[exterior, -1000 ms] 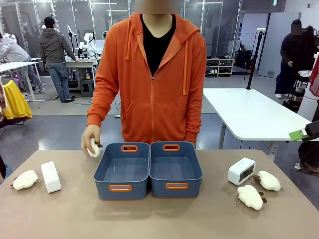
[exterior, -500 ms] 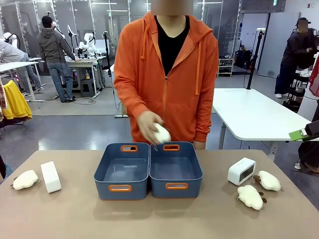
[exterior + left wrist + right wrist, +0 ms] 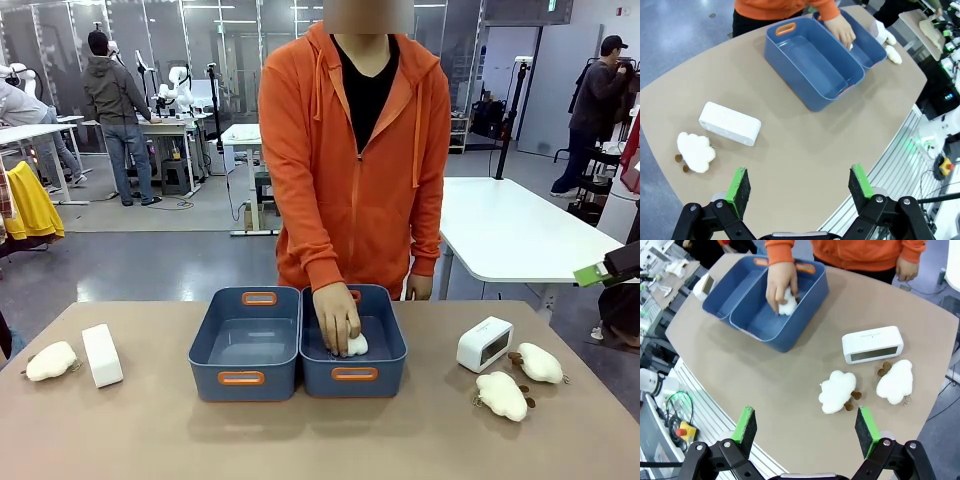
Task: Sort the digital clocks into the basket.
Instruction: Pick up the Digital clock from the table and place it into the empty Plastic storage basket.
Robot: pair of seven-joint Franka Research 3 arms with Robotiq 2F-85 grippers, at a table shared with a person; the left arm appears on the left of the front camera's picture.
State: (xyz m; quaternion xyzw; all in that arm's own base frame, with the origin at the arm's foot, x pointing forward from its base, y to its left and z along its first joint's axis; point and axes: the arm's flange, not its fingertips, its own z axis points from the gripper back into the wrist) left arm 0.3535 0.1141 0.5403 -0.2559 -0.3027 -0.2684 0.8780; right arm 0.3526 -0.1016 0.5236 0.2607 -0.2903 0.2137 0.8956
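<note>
Tan desk [image 3: 790, 160] lies bare along its near edge, under my spread left end effector [image 3: 799, 182] and spread right end effector [image 3: 806, 422].

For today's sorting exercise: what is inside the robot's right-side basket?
A cream plush toy, partly covered by the person's hand; the basket floor around it is bare.

Illumination is bright and even, from ceiling fixtures overhead. Shadows are soft and short, lying close under the left basket [image 3: 243, 385] and the right basket [image 3: 352, 382] on the worktop [image 3: 130, 430]. The front view is sharp from foreground to background. Both wrist views bow straight lines towards the picture edges.
</note>
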